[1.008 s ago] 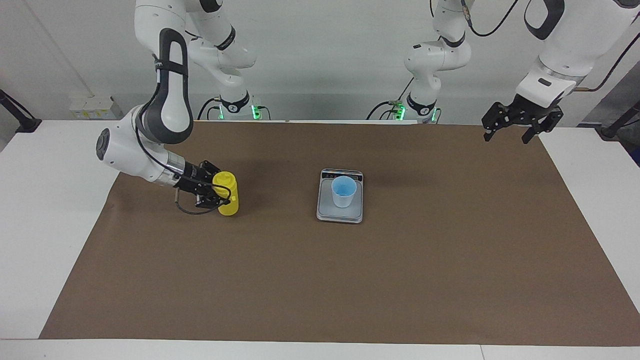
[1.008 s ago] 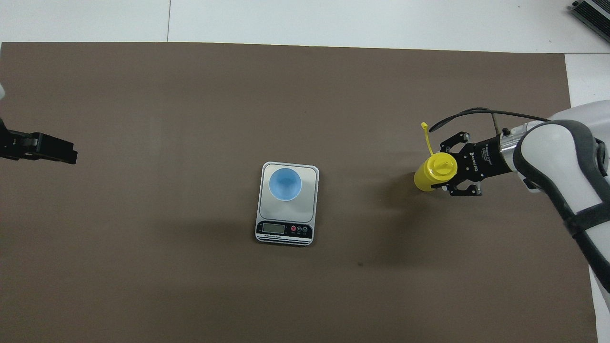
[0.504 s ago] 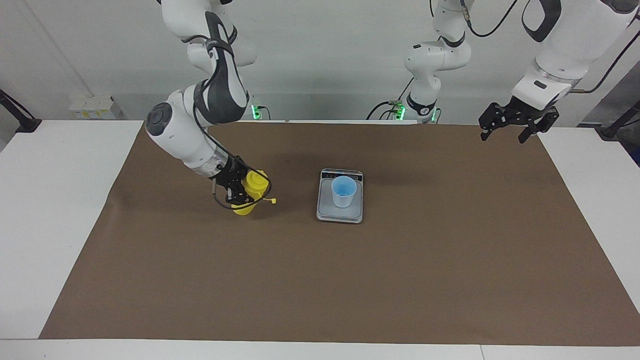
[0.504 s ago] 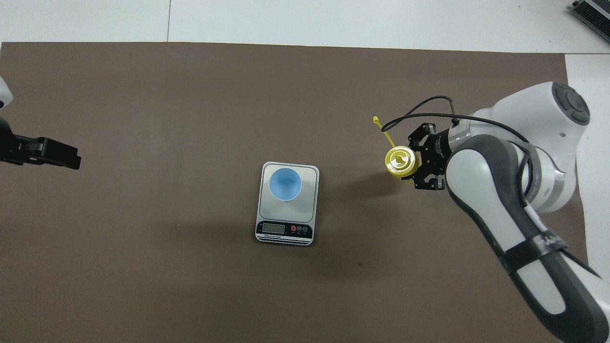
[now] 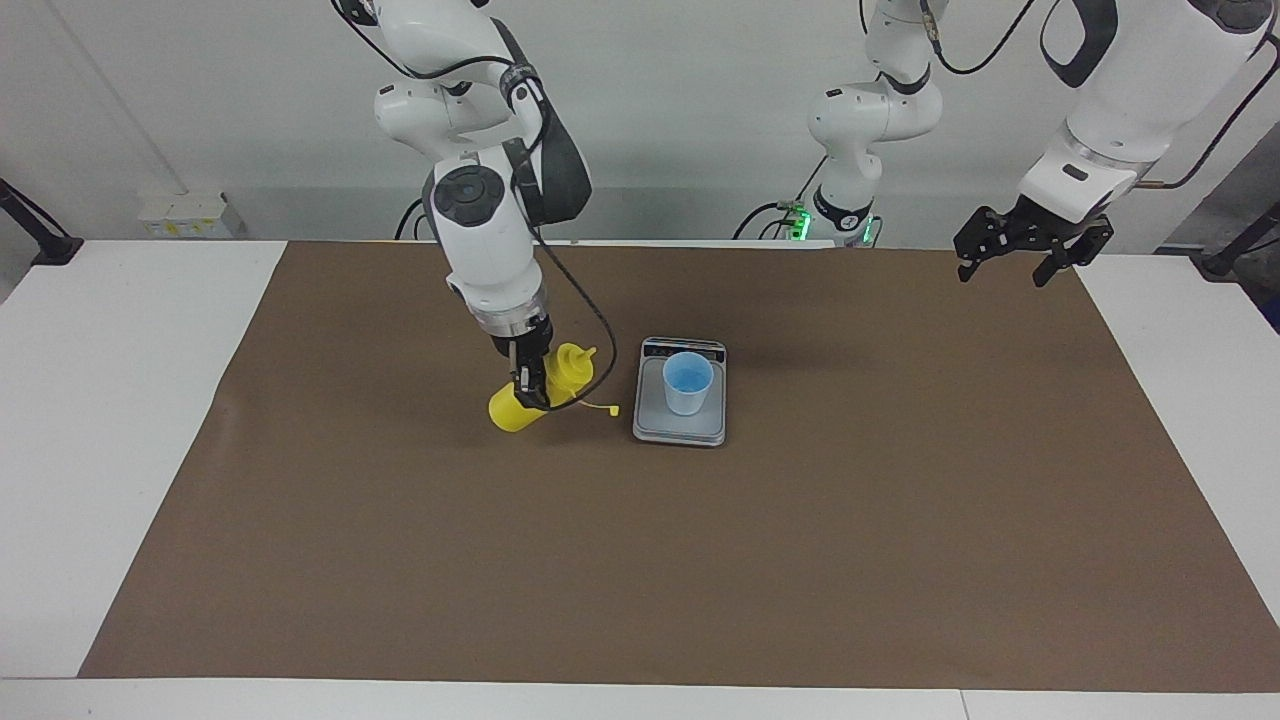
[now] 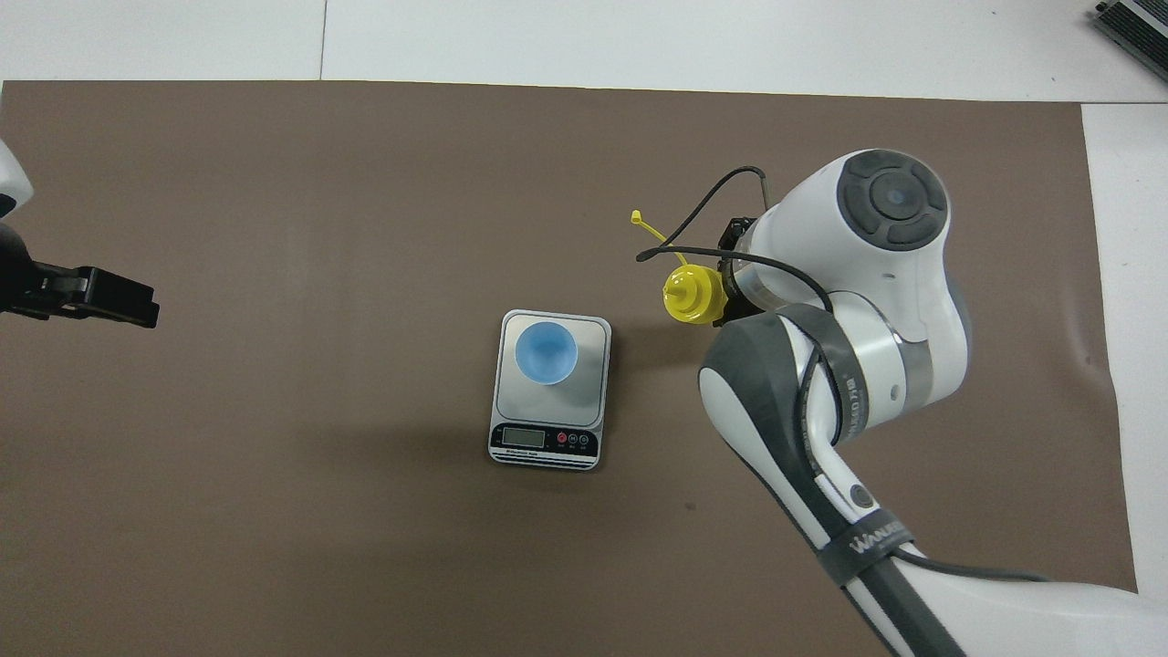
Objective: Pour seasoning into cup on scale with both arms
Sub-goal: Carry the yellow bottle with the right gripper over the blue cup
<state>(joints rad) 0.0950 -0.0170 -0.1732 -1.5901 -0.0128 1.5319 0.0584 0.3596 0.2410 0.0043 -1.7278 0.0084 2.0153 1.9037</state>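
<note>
Bright even light, soft shadows, sharp.

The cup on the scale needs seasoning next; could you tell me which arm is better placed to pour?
Right. Its pincer grips the tilted bottle beside the scale, nozzle toward the cup. The left pincer waits open at the table's edge.

White table [image 5: 100, 420] under brown mat [image 5: 700, 560] bearing scale [image 5: 679, 428].

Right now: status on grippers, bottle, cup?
Right gripper shut on yellow bottle, tilted, nozzle toward the scale. Left gripper open, waiting over the table's edge. Cup upright on scale; nothing between.
</note>
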